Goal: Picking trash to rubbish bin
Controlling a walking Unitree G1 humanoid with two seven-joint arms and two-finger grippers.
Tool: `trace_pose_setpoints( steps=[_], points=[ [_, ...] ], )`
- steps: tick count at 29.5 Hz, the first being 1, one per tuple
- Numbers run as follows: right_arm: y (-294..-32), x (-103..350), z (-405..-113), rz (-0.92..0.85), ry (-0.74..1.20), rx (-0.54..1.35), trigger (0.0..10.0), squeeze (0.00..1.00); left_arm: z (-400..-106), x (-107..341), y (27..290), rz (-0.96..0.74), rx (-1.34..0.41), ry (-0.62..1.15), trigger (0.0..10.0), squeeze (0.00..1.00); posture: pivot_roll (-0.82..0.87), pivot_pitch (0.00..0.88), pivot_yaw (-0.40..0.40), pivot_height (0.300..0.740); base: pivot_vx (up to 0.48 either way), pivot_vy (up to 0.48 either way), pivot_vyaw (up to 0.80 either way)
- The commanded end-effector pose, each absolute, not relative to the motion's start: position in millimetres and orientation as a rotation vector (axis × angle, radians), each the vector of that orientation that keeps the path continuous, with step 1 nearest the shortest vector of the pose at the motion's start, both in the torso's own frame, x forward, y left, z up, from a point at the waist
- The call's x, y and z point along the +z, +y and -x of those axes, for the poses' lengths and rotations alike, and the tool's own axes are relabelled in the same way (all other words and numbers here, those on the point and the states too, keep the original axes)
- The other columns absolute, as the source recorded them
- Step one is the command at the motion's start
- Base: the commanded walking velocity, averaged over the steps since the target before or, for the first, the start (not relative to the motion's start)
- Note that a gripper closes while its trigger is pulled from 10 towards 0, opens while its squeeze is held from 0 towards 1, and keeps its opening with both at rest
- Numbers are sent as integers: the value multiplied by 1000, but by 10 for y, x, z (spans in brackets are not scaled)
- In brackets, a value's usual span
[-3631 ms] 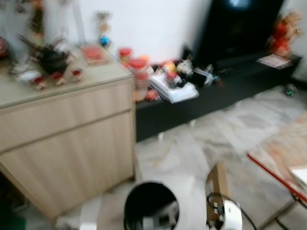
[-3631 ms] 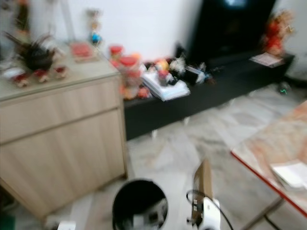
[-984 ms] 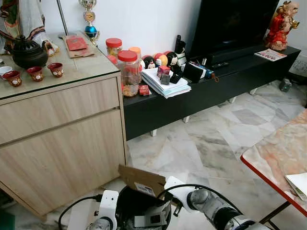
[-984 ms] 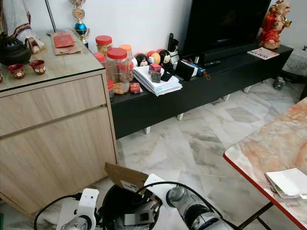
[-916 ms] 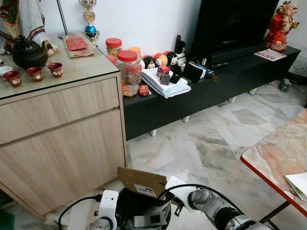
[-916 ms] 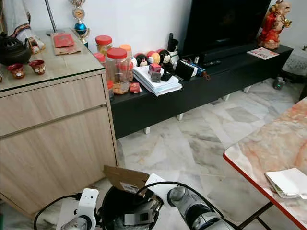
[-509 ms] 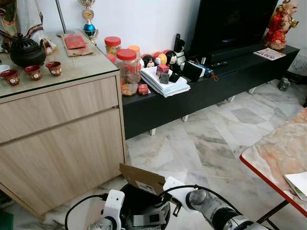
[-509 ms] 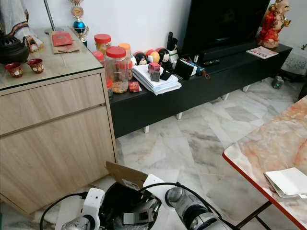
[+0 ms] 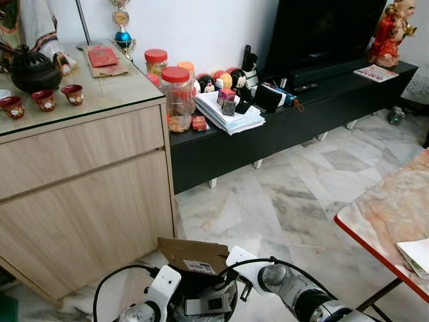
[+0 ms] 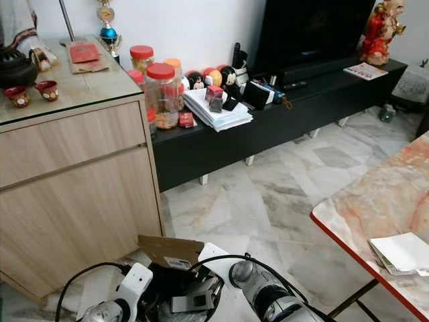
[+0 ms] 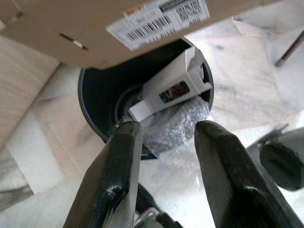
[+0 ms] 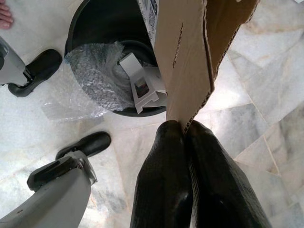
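A flat brown cardboard piece [image 9: 194,255] with a white barcode label hangs nearly level over the black rubbish bin [image 9: 228,303] at the bottom of the head views. My right gripper [image 12: 184,127] is shut on one edge of the cardboard [image 12: 190,57], just outside the bin's rim [image 12: 76,28]. Inside the bin lie a white box [image 12: 142,85] and bubble wrap [image 12: 90,76] that spills over the rim. My left gripper [image 11: 164,130] stands open beside the bin [image 11: 90,109], to the side of the cardboard [image 11: 71,23], holding nothing.
A light wood cabinet [image 9: 87,188] stands close on the left of the bin. A black TV bench [image 9: 301,121] with jars and papers runs along the wall. A red-edged marble table [image 9: 389,221] is at the right. Marble floor [image 9: 268,201] lies between.
The cardboard has tipped down from a slant to nearly level over the bin. My left arm has shifted closer to the bin. The camera has moved slightly.
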State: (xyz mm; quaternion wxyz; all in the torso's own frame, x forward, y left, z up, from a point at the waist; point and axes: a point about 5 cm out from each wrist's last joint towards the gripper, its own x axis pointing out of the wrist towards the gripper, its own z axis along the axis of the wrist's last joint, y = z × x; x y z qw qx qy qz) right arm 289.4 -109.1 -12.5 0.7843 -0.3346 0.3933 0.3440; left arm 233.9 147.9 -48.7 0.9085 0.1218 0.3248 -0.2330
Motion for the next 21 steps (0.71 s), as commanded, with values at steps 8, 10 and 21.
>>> trace_pose_setpoints(
  steps=[8,10,21],
  points=[
    [-1056,-92,-2925,735,838,754,10000,0,-2323,-461,1503,-299,-514,624,10000,0,2,78,-107,740,0,0,0],
    [-1052,-90,-2927,736,837,755,10000,0,-2338,-444,1495,-300,-521,611,10000,0,2,78,-107,740,0,0,0],
    [-1037,-79,-2936,740,826,763,10000,0,-2388,-313,1393,-251,-595,494,10000,0,4,78,-110,740,0,0,0]
  ],
)
